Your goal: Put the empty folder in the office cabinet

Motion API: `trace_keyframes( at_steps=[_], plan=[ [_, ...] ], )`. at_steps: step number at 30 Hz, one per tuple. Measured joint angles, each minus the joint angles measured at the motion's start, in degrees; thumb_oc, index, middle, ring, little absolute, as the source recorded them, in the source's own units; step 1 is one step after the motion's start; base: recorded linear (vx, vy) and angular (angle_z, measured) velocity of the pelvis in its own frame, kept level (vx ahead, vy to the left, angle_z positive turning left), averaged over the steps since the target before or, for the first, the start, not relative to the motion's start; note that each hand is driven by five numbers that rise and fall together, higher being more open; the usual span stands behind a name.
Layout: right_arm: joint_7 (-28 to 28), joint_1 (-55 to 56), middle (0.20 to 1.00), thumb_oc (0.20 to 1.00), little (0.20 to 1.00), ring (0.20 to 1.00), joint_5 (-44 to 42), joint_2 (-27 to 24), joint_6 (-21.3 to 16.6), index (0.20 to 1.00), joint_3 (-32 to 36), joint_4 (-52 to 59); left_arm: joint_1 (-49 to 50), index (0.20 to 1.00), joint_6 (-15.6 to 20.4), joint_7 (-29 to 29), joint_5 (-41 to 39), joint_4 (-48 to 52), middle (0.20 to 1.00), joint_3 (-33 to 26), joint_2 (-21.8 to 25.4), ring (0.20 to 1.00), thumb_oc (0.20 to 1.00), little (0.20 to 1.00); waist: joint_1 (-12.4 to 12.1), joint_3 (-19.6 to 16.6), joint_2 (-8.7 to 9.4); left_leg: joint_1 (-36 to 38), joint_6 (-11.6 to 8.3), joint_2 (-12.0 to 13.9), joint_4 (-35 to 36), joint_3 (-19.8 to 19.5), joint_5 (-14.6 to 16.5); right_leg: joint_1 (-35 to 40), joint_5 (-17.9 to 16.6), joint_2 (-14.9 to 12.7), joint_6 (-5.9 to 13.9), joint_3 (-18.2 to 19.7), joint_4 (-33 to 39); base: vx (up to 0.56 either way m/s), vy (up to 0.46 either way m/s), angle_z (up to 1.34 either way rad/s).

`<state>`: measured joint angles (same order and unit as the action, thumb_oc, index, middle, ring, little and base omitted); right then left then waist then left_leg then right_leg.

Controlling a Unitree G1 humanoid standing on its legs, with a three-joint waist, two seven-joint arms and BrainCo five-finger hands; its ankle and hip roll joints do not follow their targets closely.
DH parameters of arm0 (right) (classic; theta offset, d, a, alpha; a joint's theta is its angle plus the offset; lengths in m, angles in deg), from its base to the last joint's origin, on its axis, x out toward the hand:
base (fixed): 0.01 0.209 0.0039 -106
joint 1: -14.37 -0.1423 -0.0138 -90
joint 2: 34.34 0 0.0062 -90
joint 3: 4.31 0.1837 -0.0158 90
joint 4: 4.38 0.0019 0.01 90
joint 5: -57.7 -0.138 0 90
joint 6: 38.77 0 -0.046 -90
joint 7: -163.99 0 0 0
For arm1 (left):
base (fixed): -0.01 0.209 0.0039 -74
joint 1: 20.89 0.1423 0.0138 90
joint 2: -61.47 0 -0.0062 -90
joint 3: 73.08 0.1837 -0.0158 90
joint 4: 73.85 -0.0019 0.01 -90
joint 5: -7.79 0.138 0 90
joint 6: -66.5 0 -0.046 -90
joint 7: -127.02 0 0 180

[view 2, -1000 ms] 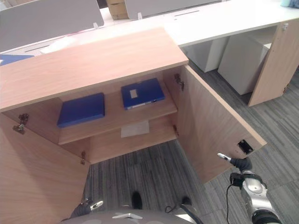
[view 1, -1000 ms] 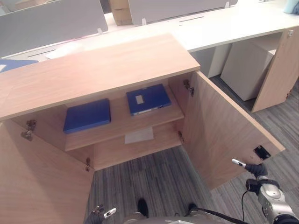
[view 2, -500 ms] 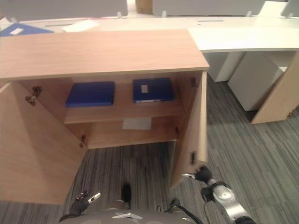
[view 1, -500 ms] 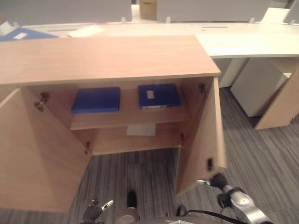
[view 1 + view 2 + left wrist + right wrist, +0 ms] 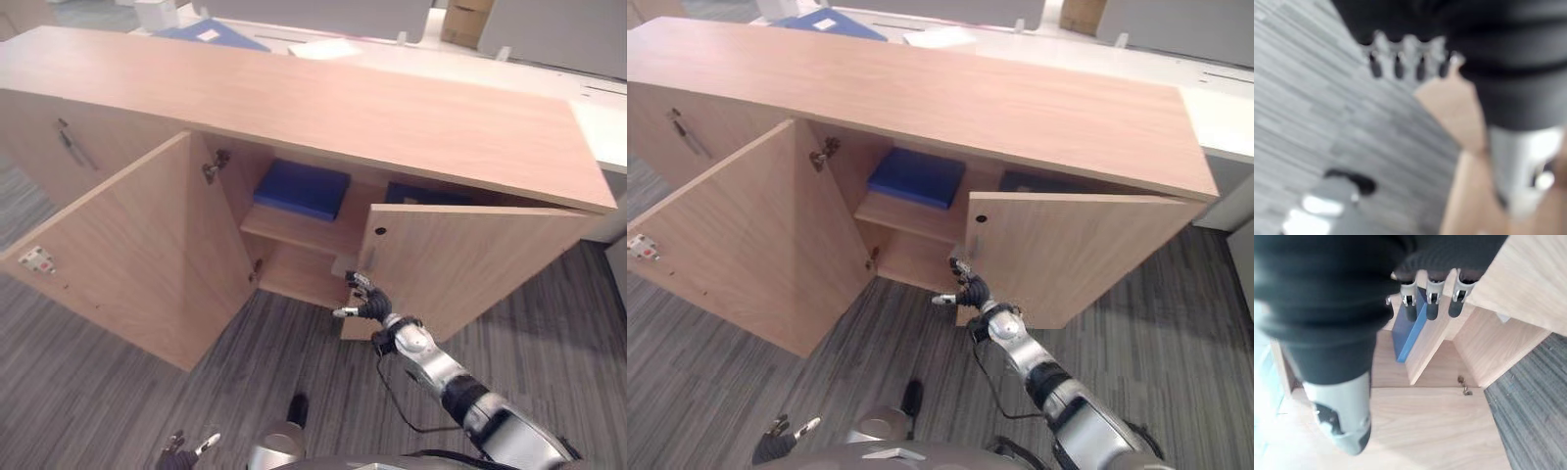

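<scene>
Right hand point(image 5: 364, 299) is being held at the edge of the right cabinet door point(image 5: 470, 257), centre frame.
Its fingers are being kept loosely straight, gripping nothing. A blue folder point(image 5: 302, 188) is lying on the cabinet shelf point(image 5: 294, 227), upper centre. Left hand point(image 5: 186, 451) is hanging at bottom left, fingers relaxed, empty.

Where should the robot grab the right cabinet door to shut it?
Probably the right door at its free edge, beside the right hand, pushing from the outer face. The door stands partly swung across the cabinet opening, hinged on its far right side, so that edge likely moves easiest.
</scene>
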<state>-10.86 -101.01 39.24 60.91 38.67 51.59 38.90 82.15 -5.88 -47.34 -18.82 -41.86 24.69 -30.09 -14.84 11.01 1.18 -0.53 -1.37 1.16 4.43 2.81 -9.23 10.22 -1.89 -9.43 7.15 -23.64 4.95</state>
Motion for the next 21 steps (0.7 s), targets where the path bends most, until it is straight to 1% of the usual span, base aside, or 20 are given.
trace_keyframes(
  at_steps=[1,2,3,4,5,6,8,9,11,12,13,15,16,17,18,20,21],
  plan=[
    [-1.23,-1.93,1.0,1.0,1.0,1.0,-0.04,-0.1,0.09,1.0,1.11,-1.62,-0.39,1.0,0.54,-0.21,-0.03,0.54,1.0,-0.07,0.18,1.0,1.0,1.0,-0.29,0.24,0.28,-0.09,-0.11,-0.25,-0.02,-0.51,-0.34,0.1,0.05,-0.09,0.06,-0.6,-0.04,0.02,0.007,0.31],
    [-2.7,-5.13,1.0,1.0,1.0,1.0,-0.08,-0.64,0.25,1.0,3.4,-3.57,-1.43,1.0,1.06,-0.79,-0.27,0.9,1.0,-0.15,0.52,1.0,1.0,1.0,-1.16,1.0,0.42,-0.08,0.06,-0.46,-0.03,-1.13,-0.56,0.33,0.11,-0.18,0.13,-1.1,-0.05,0.01,0.0,0.23],
    [-2.66,-7.24,1.0,1.0,1.0,1.0,-0.15,-0.83,0.64,1.0,3.39,-5.28,-2.14,1.0,1.29,-1.91,-0.93,1.07,1.0,-0.47,0.63,1.0,1.0,1.0,-1.53,1.36,0.64,-0.17,0.02,-0.46,-0.05,-1.53,-0.71,0.53,0.1,-0.12,0.14,-1.32,-0.1,-0.04,-0.023,0.28],
    [-4.26,-9.3,1.0,1.0,1.0,1.0,-0.75,-0.57,1.39,1.0,4.47,-6.7,-3.27,1.0,1.87,-3.86,-2.58,2.0,1.0,-1.61,0.77,1.0,1.0,1.0,-1.77,2.28,0.84,-0.18,-0.03,-0.42,-0.05,-1.89,-0.79,0.63,0.23,-0.01,0.16,-2.0,-0.06,-0.04,-0.019,0.2],
    [-4.89,-10.23,1.0,1.0,1.0,1.0,-0.75,-0.5,1.49,1.0,5.39,-7.53,-3.85,1.0,2.26,-4.62,-3.35,2.05,1.0,-1.77,0.98,1.0,1.0,1.0,-2.38,2.64,0.7,-0.2,-0.09,-0.44,-0.05,-2.09,-0.89,0.77,0.26,0.03,0.17,-2.19,-0.1,-0.05,-0.019,0.18],
    [-5.86,-12.99,1.0,1.0,1.0,1.0,-0.83,-0.61,2.18,1.0,6.97,-11.47,-5.02,1.0,2.65,-6.73,-4.93,2.64,1.0,-3.74,0.97,1.0,1.0,1.0,-3.06,3.07,0.78,-0.43,-0.15,-0.36,-0.05,-2.4,-0.86,0.56,0.28,0.18,0.14,-2.27,-0.08,-0.02,-0.003,0.11],
    [-6.77,-14.13,1.0,1.0,1.0,1.0,-2.13,-1.11,3.12,1.0,9.37,-12.93,-5.71,1.0,3.98,-9.48,-7.02,3.71,1.0,-5.91,1.53,1.0,1.0,1.0,-3.57,3.3,0.87,-0.95,-0.49,-0.38,-0.05,-3.07,-0.79,0.45,0.32,0.3,0.09,-2.95,-0.08,0.0,0.006,0.15],
    [-6.28,-15.1,1.0,1.0,1.0,1.0,-3.11,-1.67,3.39,1.0,12.15,-15.82,-6.32,1.0,5.36,-11.89,-7.31,3.68,1.0,-9.16,2.46,1.0,1.0,1.0,-4.11,3.71,0.98,-0.92,-0.56,-0.41,-0.05,-3.33,-0.76,0.67,0.37,0.31,0.06,-3.32,-0.09,0.02,0.016,0.14],
    [-5.35,-15.22,1.0,1.0,1.0,1.0,-3.08,-3.02,4.06,1.0,12.55,-17.19,-6.6,1.0,6.56,-13.68,-7.16,3.73,1.0,-11.96,3.53,1.0,1.0,1.0,-4.36,4.0,1.05,-0.88,-0.56,-0.45,-0.05,-3.48,-0.75,0.81,0.42,0.3,0.07,-3.53,-0.06,0.02,0.036,0.08],
    [-2.79,-14.36,1.0,1.0,1.0,1.0,-3.04,-5.33,4.11,1.0,12.48,-17.25,-6.63,1.0,8.12,-15.91,-6.71,5.02,1.0,-14.21,4.98,1.0,1.0,1.0,-4.41,4.58,1.15,-0.84,-0.55,-0.49,-0.04,-3.7,-0.76,0.94,0.43,0.29,0.05,-3.7,-0.06,0.01,0.053,0.06],
    [-1.9,-13.57,1.0,1.0,1.0,1.0,-3.05,-6.14,4.13,1.0,12.43,-17.06,-6.4,1.0,8.75,-16.67,-6.72,5.71,1.0,-14.93,5.58,1.0,1.0,1.0,-4.48,4.7,1.23,-0.84,-0.55,-0.5,-0.04,-3.74,-0.77,0.98,0.43,0.3,0.05,-3.76,-0.05,0.01,0.046,0.04],
    [0.71,-9.84,1.0,1.0,1.0,1.0,-3.07,-7.62,3.99,1.0,12.25,-14.93,-6.55,1.0,9.85,-18.5,-6.49,7.21,1.0,-15.5,7.58,1.0,1.0,1.0,-4.29,4.81,1.52,-0.78,-0.54,-0.5,-0.04,-3.78,-0.77,1.02,0.46,0.3,0.0,-3.74,-0.04,0.0,0.0,0.0],
    [1.83,-6.26,1.0,1.0,1.0,1.0,-3.05,-8.11,3.99,1.0,12.18,-12.73,-6.46,1.0,10.04,-19.19,-5.79,8.25,1.0,-16.98,8.3,1.0,1.0,1.0,-4.21,4.82,1.81,-0.71,-0.55,-0.42,-0.04,-3.69,-0.77,1.0,0.46,0.29,-0.01,-3.67,-0.11,0.0,0.0,0.0],
    [3.45,1.86,1.0,1.0,1.0,1.0,-2.99,-9.03,3.9,1.0,11.76,-6.78,-6.23,1.0,10.26,-20.84,-5.36,11.0,1.0,-19.39,9.87,1.0,1.0,1.0,-3.82,4.92,2.26,-0.68,-0.55,-0.37,-0.04,-3.5,-0.76,0.97,0.47,0.23,0.0,-3.64,-0.12,-0.05,-0.036,-0.06],
    [4.42,5.47,1.0,1.0,1.0,1.0,-2.97,-9.03,4.08,1.0,11.08,-4.59,-6.07,1.0,10.58,-21.65,-4.86,11.78,1.0,-21.04,10.75,1.0,1.0,1.0,-3.58,5.07,2.3,-0.56,-0.53,-0.37,-0.04,-3.31,-0.77,1.03,0.46,0.22,-0.01,-3.6,-0.14,-0.09,-0.08,-0.1],
    [4.32,13.94,1.0,1.0,1.0,1.0,-2.99,-9.21,6.05,1.0,10.19,-0.39,-5.99,1.0,10.69,-22.97,-4.05,13.37,1.0,-22.97,12.41,1.0,1.0,1.0,-1.81,5.52,2.72,-0.56,-0.55,-0.28,-0.04,-3.01,-0.76,0.84,0.44,0.25,0.01,-3.17,-0.14,-0.14,-0.121,-0.16],
    [4.47,20.7,1.0,1.0,1.0,1.0,-2.67,-9.19,7.87,1.0,10.0,3.87,-4.41,1.0,10.85,-23.88,-3.4,15.49,1.0,-25.62,13.3,1.0,1.0,1.0,-0.48,5.75,3.13,-0.55,-0.59,0.13,-0.02,-1.95,-0.73,0.35,0.43,0.36,0.0,-2.04,-0.13,-0.16,-0.118,-0.38]
  ],
)
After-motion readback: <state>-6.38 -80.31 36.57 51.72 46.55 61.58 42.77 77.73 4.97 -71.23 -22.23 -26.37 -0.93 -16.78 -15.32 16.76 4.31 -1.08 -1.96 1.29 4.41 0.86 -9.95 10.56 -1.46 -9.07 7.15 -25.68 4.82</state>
